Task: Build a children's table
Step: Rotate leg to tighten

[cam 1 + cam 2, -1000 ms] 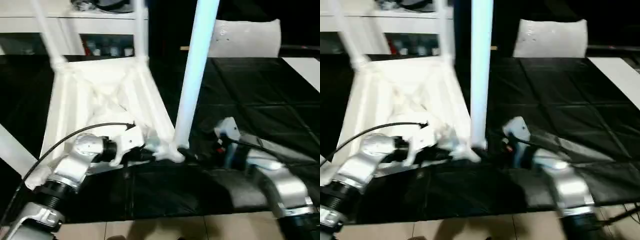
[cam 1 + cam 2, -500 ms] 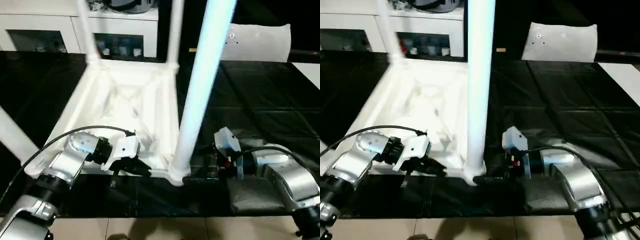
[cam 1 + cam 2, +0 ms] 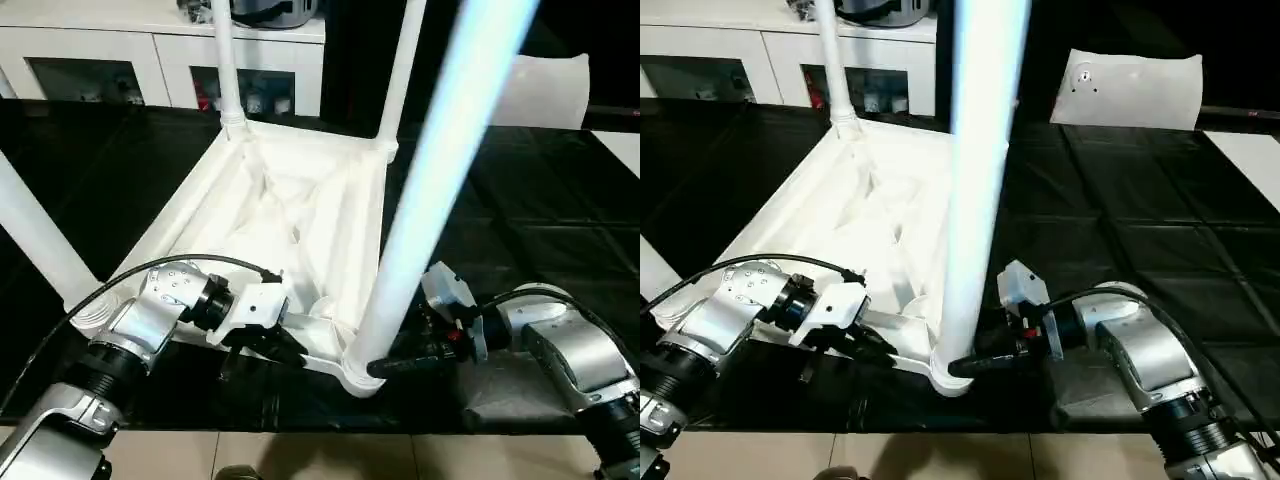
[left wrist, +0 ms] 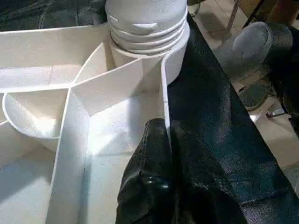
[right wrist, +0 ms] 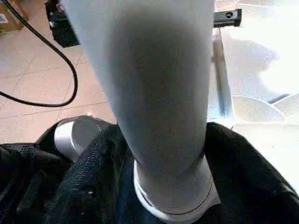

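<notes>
Upside down on the black tabletop (image 3: 560,220), the children's table (image 3: 290,210) has its rim pinched by the left end effector (image 3: 290,348) while the right end effector (image 3: 395,365) clasps the near leg (image 3: 430,200), which, if not fully seated, could tilt and pop from its socket.

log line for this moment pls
left gripper: shut on table top rim | right gripper: shut on near leg base | leg in corner socket
</notes>
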You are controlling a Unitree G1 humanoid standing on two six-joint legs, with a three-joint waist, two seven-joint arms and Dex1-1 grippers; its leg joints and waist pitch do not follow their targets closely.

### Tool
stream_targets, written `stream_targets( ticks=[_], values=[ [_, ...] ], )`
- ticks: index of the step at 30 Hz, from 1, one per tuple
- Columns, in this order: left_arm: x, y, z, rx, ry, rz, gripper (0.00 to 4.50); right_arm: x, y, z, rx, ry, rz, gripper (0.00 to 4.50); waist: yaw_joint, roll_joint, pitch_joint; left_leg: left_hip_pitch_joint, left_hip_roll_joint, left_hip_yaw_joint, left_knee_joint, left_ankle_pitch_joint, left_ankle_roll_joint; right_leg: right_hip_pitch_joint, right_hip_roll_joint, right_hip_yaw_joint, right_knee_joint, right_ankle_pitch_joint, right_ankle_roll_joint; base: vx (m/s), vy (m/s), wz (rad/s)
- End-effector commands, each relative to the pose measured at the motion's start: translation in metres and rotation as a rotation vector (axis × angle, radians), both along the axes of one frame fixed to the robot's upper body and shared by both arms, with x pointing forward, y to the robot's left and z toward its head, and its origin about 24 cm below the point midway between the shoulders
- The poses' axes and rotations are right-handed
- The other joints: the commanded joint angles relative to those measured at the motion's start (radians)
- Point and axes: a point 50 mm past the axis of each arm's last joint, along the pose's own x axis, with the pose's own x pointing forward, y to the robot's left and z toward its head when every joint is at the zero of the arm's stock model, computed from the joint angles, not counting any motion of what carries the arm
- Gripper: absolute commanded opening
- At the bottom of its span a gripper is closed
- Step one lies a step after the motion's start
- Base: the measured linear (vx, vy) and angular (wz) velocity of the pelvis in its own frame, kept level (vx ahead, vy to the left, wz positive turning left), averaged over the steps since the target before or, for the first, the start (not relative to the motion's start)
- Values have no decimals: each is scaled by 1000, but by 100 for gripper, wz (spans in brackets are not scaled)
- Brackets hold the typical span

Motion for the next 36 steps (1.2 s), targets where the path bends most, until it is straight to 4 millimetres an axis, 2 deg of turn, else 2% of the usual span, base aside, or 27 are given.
stream_targets(
  ticks=[1, 4, 8, 9, 10, 12, 13, 16, 17, 19, 20, 21, 22, 23, 24, 25, 26, 27, 28, 29, 30, 31, 32, 33, 34, 35, 36],
  values=[
    [-3, -7, -1, 35, 2, -82, 0, 0, 3, 3, 15, 2, 24, 241, -8, -5, -57, -3, 27, 1, -66, -148, 33, 52, -74, 49, -65, -278, -156, 0, 0, 0],
    [-3, -5, -2, 42, -1, -76, 0, -3, 5, 1, 21, 12, 27, 210, -7, -1, -59, -4, 27, 1, -66, -138, 34, 53, -74, 48, -62, -251, -164, 0, 0, 0],
    [-1, -4, -2, 21, 0, -13, 0, -8, 11, 0, 64, 40, 9, 199, -7, -1, -58, -4, 27, 1, -67, -142, 31, 55, -73, 48, -63, -253, -163, 0, 0, 0],
    [-1, -4, -2, 10, -4, 13, 0, -10, 13, -1, 77, 46, -1, 197, -5, 5, -58, -3, 27, 1, -66, -146, 29, 53, -73, 48, -63, -256, -163, 0, 0, 0],
    [0, -4, -2, -1, -6, 37, 0, -12, 15, -1, 89, 50, -13, 197, -5, 4, -56, -3, 27, 1, -68, -162, 26, 52, -74, 48, -67, -280, -157, 0, 0, 0],
    [1, -3, -2, -22, -21, 122, 0, -15, 22, -5, 125, 51, -94, 196, -6, 10, -54, -4, 27, -2, -71, -177, 15, 53, -75, 48, -70, -304, -149, 0, 0, 0],
    [2, -2, -3, -31, -25, 183, 0, -15, 28, -10, 138, 45, -174, 196, -9, 7, -52, -4, 26, -3, -73, -196, 8, 51, -75, 48, -75, -335, -137, 0, 0, 0],
    [1, -3, -5, -47, -27, 289, 0, -15, 40, -18, 137, 46, -301, 196, -21, 11, -45, 1, 21, -7, -79, -260, -9, 45, -74, 44, -95, -488, -89, 0, 0, 0],
    [1, -4, -5, -52, -27, 302, 0, -14, 41, -19, 136, 46, -319, 196, -30, 10, -40, 3, 15, -10, -78, -285, -11, 41, -74, 39, -105, -568, -60, 0, 0, 0],
    [1, -12, -6, -87, -25, 413, 0, -9, 53, -26, 129, 55, -471, 195, -48, 13, -39, 4, 11, -15, -77, -312, -19, 38, -76, 31, -117, -655, -26, 0, 0, 0],
    [0, -16, -6, -94, -26, 451, 0, -7, 57, -28, 128, 61, -525, 195, -63, 9, -36, 1, 7, -19, -75, -327, -23, 37, -74, 20, -124, -699, -7, 0, 0, 0],
    [0, -19, -6, -97, -28, 476, 0, -6, 60, -29, 128, 66, -558, 194, -69, 12, -36, 2, 4, -21, -74, -335, -23, 38, -75, 15, -132, -723, 8, -52, 24, -18],
    [-1, -20, -7, -98, -29, 486, 0, -6, 61, -29, 127, 68, -572, 194, -82, 14, -37, -6, 6, -26, -79, -342, -21, 46, -76, 8, -135, -718, 20, -52, 24, -18],
    [0, -30, -6, -106, -40, 571, 0, -4, 69, -31, 117, 61, -650, 194, -90, 22, -39, 2, 11, -29, -81, -363, -14, 46, -76, 2, -140, -686, 10, 0, 0, 0],
    [2, -36, -5, -123, -45, 622, 0, -2, 74, -31, 117, 65, -690, 194, -102, 24, -37, -2, 16, -33, -86, -378, -9, 50, -77, -4, -141, -640, -11, 0, 0, 0],
    [2, -36, -5, -123, -45, 622, 0, -2, 74, -31, 117, 65, -690, 194, -107, 28, -35, 3, 18, -35, -88, -404, -7, 48, -76, -10, -145, -633, -17, 0, 0, 0],
    [4, -41, -4, -134, -47, 658, 0, 0, 77, -31, 116, 69, -718, 194, -115, 30, -34, 18, 16, -37, -83, -449, -2, 43, -74, -21, -155, -634, -17, 0, 0, 0],
    [5, -49, -2, -153, -48, 697, 0, 4, 80, -31, 112, 83, -783, 194, -118, 25, -33, 22, 14, -36, -82, -455, 3, 42, -77, -22, -161, -632, -18, 0, 0, 0],
    [9, -60, 0, -183, -52, 763, 0, 12, 85, -31, 113, 108, -879, 194, -127, 30, -27, 26, 14, -40, -83, -493, 8, 47, -75, -39, -170, -649, -4, 0, 0, 0],
    [10, -62, 1, -189, -52, 775, 0, 14, 86, -31, 112, 113, -899, 194, -133, 33, -25, 28, 16, -41, -84, -511, 8, 47, -73, -48, -174, -643, -3, 0, 0, 0],
    [11, -66, 2, -196, -53, 802, 0, 17, 88, -31, 103, 125, -944, 194, -145, 36, -25, 20, 24, -52, -93, -550, 4, 66, -75, -71, -173, -616, 15, -22, 51, -8],
    [14, -69, 3, -202, -64, 823, 0, 20, 90, -31, 94, 127, -970, 194, -148, 45, -24, 17, 33, -57, -101, -580, 5, 75, -75, -71, -165, -584, 15, -22, 51, -8],
    [15, -72, 4, -207, -67, 843, 0, 22, 92, -29, 103, 122, -983, 194, -153, 46, -24, 8, 53, -65, -120, -640, 10, 93, -76, -62, -134, -496, 7, 0, 0, 0],
    [16, -74, 5, -209, -68, 851, 0, 23, 94, -28, 113, 117, -992, 194, -153, 49, -24, 6, 58, -67, -128, -662, 6, 97, -80, -54, -120, -467, 0, 0, 0, 0],
    [17, -75, 5, -210, -67, 854, 0, 23, 96, -26, 122, 113, -996, 229, -150, 45, -19, 19, 45, -57, -123, -678, -3, 75, -87, -44, -133, -513, -7, 0, 0, 0],
    [17, -74, 5, -205, -71, 852, 0, 24, 95, -25, 135, 104, -1013, 250, -156, 29, -17, 43, 6, -43, -84, -593, 2, 40, -103, -56, -179, -670, 9, 0, 0, 0],
    [17, -74, 5, -198, -74, 849, 0, 25, 93, -24, 145, 100, -1034, 250, -155, 27, -20, 41, -6, -39, -69, -528, 8, 41, -110, -64, -193, -723, 24, 64, -14, -1]
  ],
)
